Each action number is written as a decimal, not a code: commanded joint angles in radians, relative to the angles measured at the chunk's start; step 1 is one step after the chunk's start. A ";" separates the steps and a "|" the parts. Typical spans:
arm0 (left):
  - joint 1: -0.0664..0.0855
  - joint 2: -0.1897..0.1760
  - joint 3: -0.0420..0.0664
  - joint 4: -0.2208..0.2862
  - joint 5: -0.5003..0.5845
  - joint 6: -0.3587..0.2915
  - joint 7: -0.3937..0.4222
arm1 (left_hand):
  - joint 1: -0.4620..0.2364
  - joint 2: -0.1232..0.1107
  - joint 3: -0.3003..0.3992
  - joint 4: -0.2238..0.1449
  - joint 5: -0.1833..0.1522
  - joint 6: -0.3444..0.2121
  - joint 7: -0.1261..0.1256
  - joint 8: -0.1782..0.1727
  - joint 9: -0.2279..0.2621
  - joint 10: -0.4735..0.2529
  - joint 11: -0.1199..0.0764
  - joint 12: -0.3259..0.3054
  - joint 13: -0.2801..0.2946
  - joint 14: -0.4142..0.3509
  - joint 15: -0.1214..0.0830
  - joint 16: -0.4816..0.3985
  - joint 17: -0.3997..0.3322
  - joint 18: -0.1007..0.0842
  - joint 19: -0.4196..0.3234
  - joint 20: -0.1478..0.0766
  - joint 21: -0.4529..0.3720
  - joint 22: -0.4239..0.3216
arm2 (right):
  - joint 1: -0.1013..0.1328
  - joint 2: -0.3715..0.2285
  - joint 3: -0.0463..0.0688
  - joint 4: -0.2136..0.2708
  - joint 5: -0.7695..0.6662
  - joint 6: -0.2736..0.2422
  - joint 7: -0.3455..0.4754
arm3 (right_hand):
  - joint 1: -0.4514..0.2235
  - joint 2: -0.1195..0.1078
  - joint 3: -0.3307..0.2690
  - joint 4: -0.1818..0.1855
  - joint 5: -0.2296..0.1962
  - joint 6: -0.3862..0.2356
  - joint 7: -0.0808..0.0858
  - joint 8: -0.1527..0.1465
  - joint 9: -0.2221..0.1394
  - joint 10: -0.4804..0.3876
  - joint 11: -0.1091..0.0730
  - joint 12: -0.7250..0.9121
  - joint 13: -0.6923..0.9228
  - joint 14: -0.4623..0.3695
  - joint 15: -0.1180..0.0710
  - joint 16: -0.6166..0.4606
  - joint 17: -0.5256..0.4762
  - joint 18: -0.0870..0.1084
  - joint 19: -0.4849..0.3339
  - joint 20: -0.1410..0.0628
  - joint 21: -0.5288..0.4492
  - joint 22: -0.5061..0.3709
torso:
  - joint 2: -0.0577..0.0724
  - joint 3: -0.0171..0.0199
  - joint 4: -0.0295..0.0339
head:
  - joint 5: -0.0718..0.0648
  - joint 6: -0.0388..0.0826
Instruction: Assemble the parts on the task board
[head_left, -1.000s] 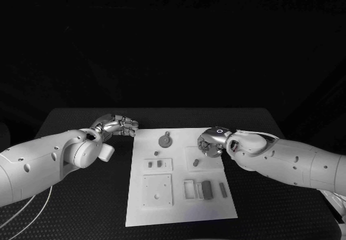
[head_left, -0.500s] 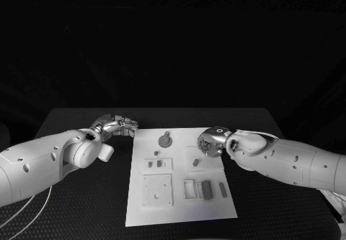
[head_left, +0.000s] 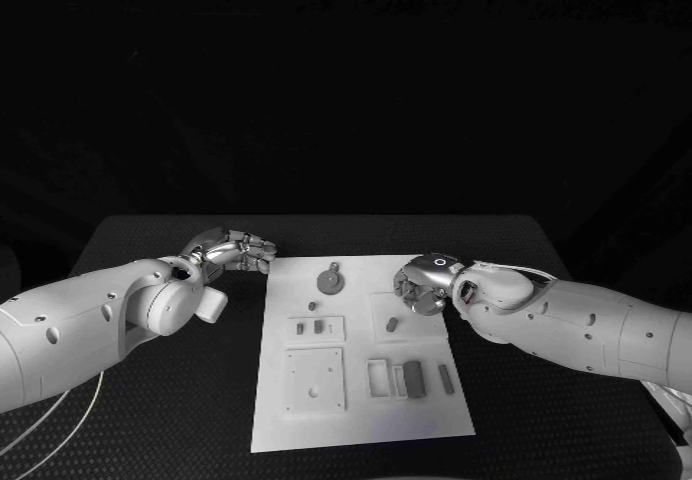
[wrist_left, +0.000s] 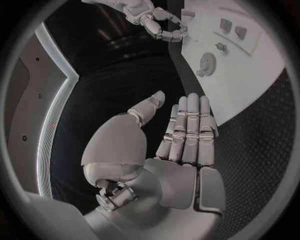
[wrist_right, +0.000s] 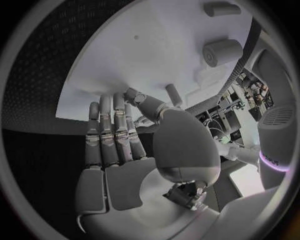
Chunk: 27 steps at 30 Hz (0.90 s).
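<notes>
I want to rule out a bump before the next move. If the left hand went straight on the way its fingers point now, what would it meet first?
Probably the task board: the left hand points its straight fingers toward its near edge, with the fingertips already at that edge. Height is unclear, so it might pass above.

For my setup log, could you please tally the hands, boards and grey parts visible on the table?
Hands: 2, left hand and right hand
Task board: 1
Grey parts plainly visible: 7 (round disc, small stud, two slot pieces, oval piece, two bars)
Total: 10
</notes>
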 joint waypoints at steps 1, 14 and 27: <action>0.001 0.001 0.001 0.002 -0.004 0.017 0.002 | -0.003 -0.006 -0.004 -0.002 0.001 -0.008 0.000 -0.004 -0.001 -0.006 -0.001 -0.006 0.002 0.005 0.002 -0.006 0.001 -0.007 -0.002 0.003 0.001 -0.002 | -0.012 0.004 -0.007 -0.002 -0.003 0.018 -0.002 | 0.001 -0.009 -0.004 0.000 -0.004 -0.008 0.000 -0.006 -0.001 -0.009 0.021 -0.137 -0.361 -0.005 0.000 -0.006 0.004 -0.010 -0.008 -0.001 -0.004 0.005 | 0.000 -0.0005 0.0005 | 0.000 -0.001; 0.001 -0.002 0.001 0.002 -0.007 0.016 0.001 | -0.001 -0.006 -0.004 -0.002 0.001 -0.007 -0.001 -0.002 0.000 -0.005 -0.002 -0.005 0.003 0.009 0.000 -0.006 0.006 -0.006 0.002 0.002 0.002 -0.003 | -0.023 0.001 -0.007 0.006 -0.033 0.021 -0.015 | -0.008 0.047 -0.005 0.001 -0.003 0.082 -0.038 0.041 0.028 0.107 -0.034 -0.081 -0.316 0.082 -0.044 0.031 0.055 0.020 0.079 -0.009 0.030 0.022 | 0.000 -0.0005 0.0004 | 0.000 -0.004; 0.001 -0.003 0.001 0.001 -0.008 0.013 -0.001 | 0.001 -0.006 -0.005 -0.002 0.001 -0.007 -0.001 -0.001 0.000 -0.006 -0.002 -0.004 0.004 0.014 -0.002 -0.006 0.012 -0.005 0.008 0.001 0.004 -0.005 | -0.029 -0.002 -0.007 0.013 -0.048 -0.011 -0.039 | 0.005 0.061 -0.001 -0.003 -0.003 0.106 -0.050 0.050 0.042 0.135 -0.049 -0.073 -0.295 0.116 -0.060 0.041 0.084 0.021 0.117 -0.023 0.047 0.022 | 0.000 0.0004 -0.0001 | -0.001 -0.003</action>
